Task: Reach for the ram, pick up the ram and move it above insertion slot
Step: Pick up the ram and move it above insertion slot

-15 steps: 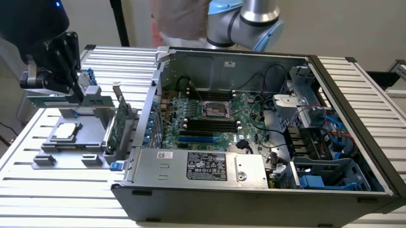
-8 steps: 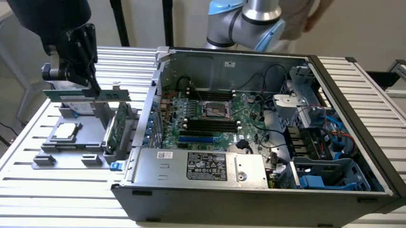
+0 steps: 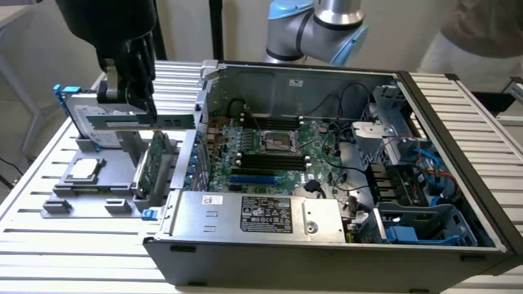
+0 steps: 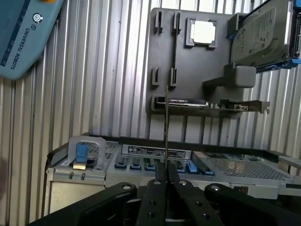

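Observation:
The ram (image 3: 176, 120) is a narrow green stick, lifted level above the grey holder tray (image 3: 90, 184) at the exterior view's left, just outside the open computer case (image 3: 327, 245). My gripper (image 3: 141, 110) is shut on it from above. In the wrist view the ram (image 4: 166, 136) shows edge-on as a thin line running out from between my fingertips, gripper (image 4: 165, 181). The black memory slots (image 3: 274, 162) lie on the motherboard inside the case, to the exterior view's right of the ram.
The tray also holds a green expansion card (image 3: 155, 165), a processor chip (image 3: 86, 168) and a hard drive (image 3: 82, 116). The case wall (image 3: 204, 92) stands between ram and motherboard. A person (image 3: 482, 30) stands at the back right.

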You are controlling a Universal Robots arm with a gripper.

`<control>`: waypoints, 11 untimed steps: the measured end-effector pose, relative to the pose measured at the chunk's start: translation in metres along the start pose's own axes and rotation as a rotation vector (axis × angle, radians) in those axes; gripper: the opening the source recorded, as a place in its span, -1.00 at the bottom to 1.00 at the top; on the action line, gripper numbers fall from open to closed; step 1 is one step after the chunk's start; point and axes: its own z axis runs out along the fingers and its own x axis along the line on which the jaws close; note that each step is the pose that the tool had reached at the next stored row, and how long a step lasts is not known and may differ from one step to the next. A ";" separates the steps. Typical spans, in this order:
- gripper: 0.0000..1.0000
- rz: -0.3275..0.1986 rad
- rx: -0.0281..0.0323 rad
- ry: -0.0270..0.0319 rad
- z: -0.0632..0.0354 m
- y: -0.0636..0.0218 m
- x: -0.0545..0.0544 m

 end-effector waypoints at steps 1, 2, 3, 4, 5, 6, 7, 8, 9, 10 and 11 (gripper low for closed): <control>-0.74 0.000 0.0002 -0.0016 0.0000 -0.0046 0.000; -0.74 0.000 0.0003 -0.0030 -0.0001 -0.0091 0.001; -0.74 0.000 0.0004 -0.0043 -0.0002 -0.0136 0.001; -0.74 0.000 0.0005 -0.0055 -0.0003 -0.0180 0.002; -0.74 0.000 0.0006 -0.0069 -0.0004 -0.0229 0.002; -0.74 0.000 0.0007 -0.0080 -0.0004 -0.0274 0.002; -0.74 0.000 0.0008 -0.0091 -0.0005 -0.0319 0.003; -0.74 0.000 0.0009 -0.0101 -0.0006 -0.0362 0.003; -0.74 0.000 0.0010 -0.0111 -0.0007 -0.0408 0.003; -0.74 0.000 0.0010 -0.0119 -0.0008 -0.0455 0.004; -0.74 0.000 0.0011 -0.0128 -0.0009 -0.0500 0.004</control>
